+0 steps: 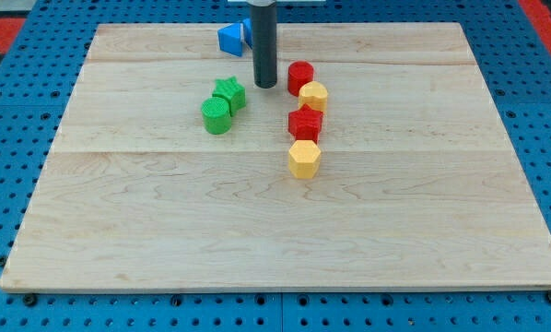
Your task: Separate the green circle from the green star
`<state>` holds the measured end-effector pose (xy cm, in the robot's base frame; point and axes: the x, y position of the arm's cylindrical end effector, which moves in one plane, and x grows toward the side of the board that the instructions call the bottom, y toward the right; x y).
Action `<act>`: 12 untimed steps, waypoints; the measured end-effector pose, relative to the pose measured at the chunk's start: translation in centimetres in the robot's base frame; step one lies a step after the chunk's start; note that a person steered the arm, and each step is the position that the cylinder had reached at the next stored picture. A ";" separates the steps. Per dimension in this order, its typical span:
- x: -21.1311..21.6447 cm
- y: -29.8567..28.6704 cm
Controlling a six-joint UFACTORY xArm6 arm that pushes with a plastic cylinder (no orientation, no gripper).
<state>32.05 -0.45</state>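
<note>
My tip, the lower end of a straight dark rod that carries no jaws and so grips nothing, rests on the wooden board near the view's top, slightly left of centre. Just to its right stands a red cylinder, with a small gap between the two. To the tip's lower left, a little apart, lies the green star; the green circle sits directly against the star's lower left side, so the two green blocks touch and form a pair. Below and right of the red cylinder, touching it, is a yellow block of rounded outline. Farther toward the view's bottom follow a red block, its shape irregular, and a yellow hexagonal block, the four together forming a loose column right of the tip. Behind the rod, at the board's top edge, a blue block is partly hidden; its shape cannot be settled. The board rests on a blue perforated surface.
</note>
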 end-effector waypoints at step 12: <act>-1.6 -4.9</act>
<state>30.49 -5.35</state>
